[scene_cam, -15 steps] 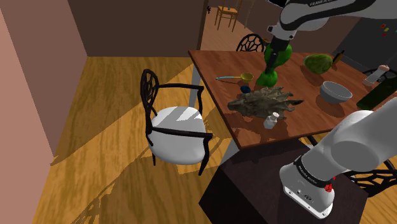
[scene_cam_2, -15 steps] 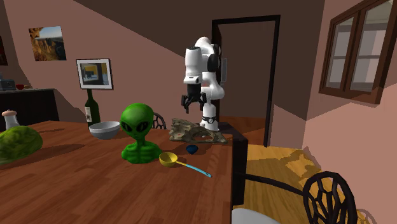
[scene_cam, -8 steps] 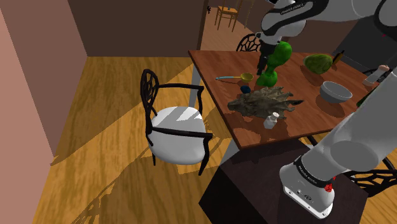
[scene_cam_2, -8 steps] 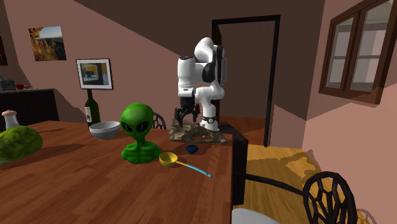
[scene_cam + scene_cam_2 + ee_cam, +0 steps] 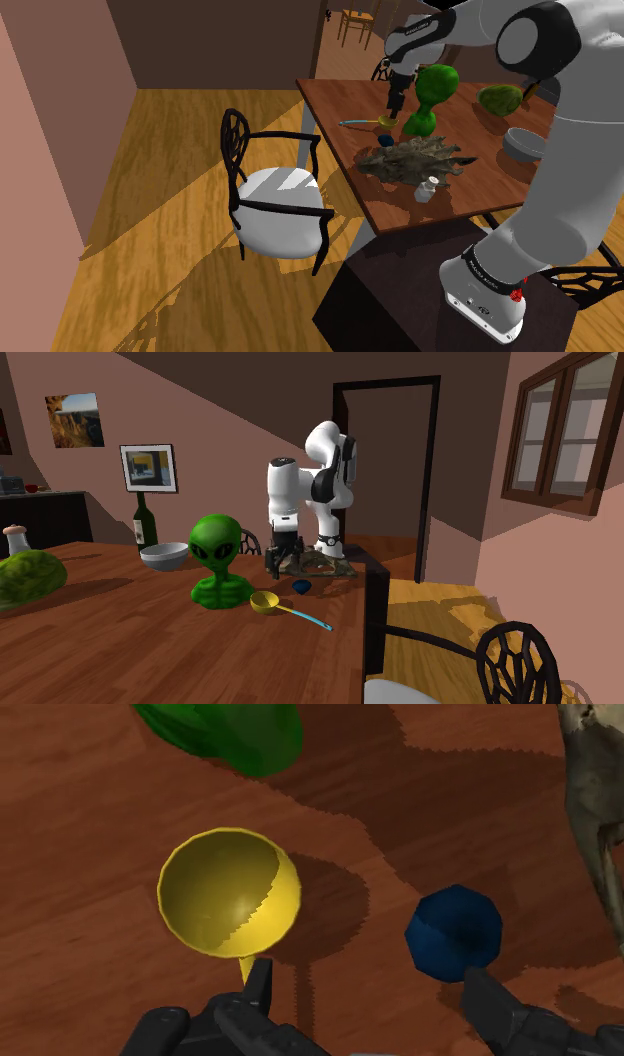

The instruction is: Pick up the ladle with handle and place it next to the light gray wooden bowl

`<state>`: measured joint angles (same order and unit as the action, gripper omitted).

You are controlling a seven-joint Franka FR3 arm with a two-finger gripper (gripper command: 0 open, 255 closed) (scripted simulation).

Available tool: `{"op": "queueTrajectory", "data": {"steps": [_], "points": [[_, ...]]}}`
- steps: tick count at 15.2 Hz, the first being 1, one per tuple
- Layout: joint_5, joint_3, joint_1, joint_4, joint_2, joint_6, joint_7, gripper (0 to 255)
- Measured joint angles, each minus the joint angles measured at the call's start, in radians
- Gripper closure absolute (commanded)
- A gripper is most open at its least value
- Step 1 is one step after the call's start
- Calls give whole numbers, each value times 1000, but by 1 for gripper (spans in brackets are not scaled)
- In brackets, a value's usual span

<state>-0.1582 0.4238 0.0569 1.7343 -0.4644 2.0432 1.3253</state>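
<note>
- We see the brown wooden table (image 5: 335, 100) carrying every item listed below; the black chair with a pale seat (image 5: 275, 195) stands just beside its edge at the shoulder view's left.
- The white arm (image 5: 560, 150) reaches from the stand across the table.
- The green alien bust (image 5: 432, 95) stands upright near the far end of the table.
- The grey bowl (image 5: 164, 556) sits upright beyond the bust in the second exterior view, well apart from the ladle.
- The ladle (image 5: 375, 122) lies flat on the table. Its yellow cup (image 5: 228, 891) faces up, just beside the bust's base. Its long axis runs along the tabletop: the thin blue handle (image 5: 310, 618) points away from the bust, toward the chair-side edge.
- The gripper (image 5: 370, 979) hangs above the ladle with its fingers spread wide and nothing between them. One fingertip (image 5: 262, 972) lies over the root of the handle.
- A small dark blue faceted object (image 5: 452, 932) rests near the cup, in front of the other fingertip.
</note>
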Motion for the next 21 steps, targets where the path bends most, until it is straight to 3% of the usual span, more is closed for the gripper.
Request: {"op": "queueTrajectory", "data": {"steps": [7, 20, 21], "points": [[-39, -74, 88, -339, -293, -62, 145, 0], [-51, -88, 93, -317, -344, 10, 161, 0], [-51, -88, 93, -317, -344, 10, 161, 255]]}}
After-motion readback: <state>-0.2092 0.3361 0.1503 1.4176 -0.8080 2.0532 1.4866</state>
